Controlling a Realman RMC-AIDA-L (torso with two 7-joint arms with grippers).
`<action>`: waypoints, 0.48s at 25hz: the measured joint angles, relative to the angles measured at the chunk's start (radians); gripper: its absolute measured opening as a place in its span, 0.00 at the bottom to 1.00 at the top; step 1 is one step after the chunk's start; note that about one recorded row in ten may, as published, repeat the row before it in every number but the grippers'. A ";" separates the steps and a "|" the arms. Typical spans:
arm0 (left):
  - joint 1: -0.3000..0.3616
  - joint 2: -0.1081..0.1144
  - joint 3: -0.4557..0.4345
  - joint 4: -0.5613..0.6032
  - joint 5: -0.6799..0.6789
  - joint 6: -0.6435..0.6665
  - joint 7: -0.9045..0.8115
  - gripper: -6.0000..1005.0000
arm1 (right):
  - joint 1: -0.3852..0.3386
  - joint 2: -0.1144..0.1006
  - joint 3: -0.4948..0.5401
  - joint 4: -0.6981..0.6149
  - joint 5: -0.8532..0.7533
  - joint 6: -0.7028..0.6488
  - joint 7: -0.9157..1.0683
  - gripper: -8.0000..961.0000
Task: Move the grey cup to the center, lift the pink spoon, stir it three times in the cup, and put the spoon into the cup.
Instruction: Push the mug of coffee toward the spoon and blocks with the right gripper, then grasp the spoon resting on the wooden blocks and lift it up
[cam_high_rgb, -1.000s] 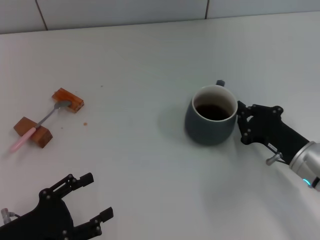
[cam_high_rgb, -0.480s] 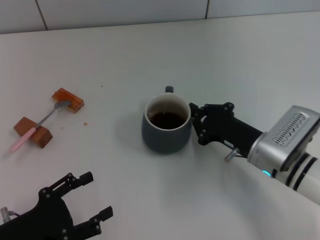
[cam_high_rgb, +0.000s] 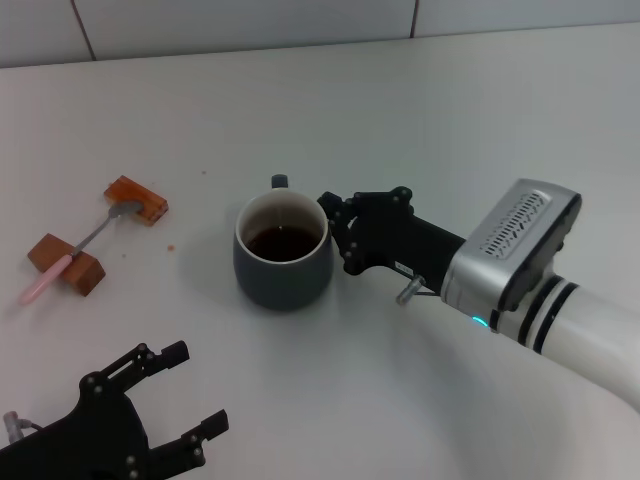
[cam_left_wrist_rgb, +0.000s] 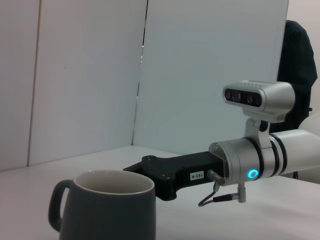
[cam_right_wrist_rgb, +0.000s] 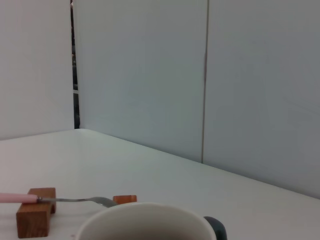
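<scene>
The grey cup (cam_high_rgb: 283, 272) stands upright near the table's middle, dark liquid inside, small handle at its far side. It also shows in the left wrist view (cam_left_wrist_rgb: 107, 210) and the right wrist view (cam_right_wrist_rgb: 145, 220). My right gripper (cam_high_rgb: 335, 235) is against the cup's right side. The pink spoon (cam_high_rgb: 75, 250) lies at the far left across two blocks, bowl on the far block; it shows in the right wrist view (cam_right_wrist_rgb: 70, 200). My left gripper (cam_high_rgb: 197, 390) is open and empty near the front left edge.
Two orange-brown blocks (cam_high_rgb: 135, 200) (cam_high_rgb: 67, 265) carry the spoon at the far left. A tiled wall (cam_high_rgb: 250, 20) borders the table's back. Bare white table lies between the cup and the blocks.
My right gripper has moved left with the cup against it. The cup has slid from the right side toward the middle. The left arm and the spoon have not moved.
</scene>
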 joint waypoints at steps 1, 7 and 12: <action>0.000 0.000 0.000 0.000 0.000 0.000 0.000 0.84 | 0.003 0.000 0.000 0.007 0.000 0.009 0.000 0.05; 0.001 0.000 -0.002 0.000 -0.001 0.002 -0.001 0.84 | -0.021 -0.002 0.015 -0.007 0.002 -0.049 0.000 0.05; 0.000 0.000 -0.008 0.000 -0.001 0.002 0.000 0.84 | -0.116 -0.016 0.038 -0.119 0.006 -0.342 0.016 0.05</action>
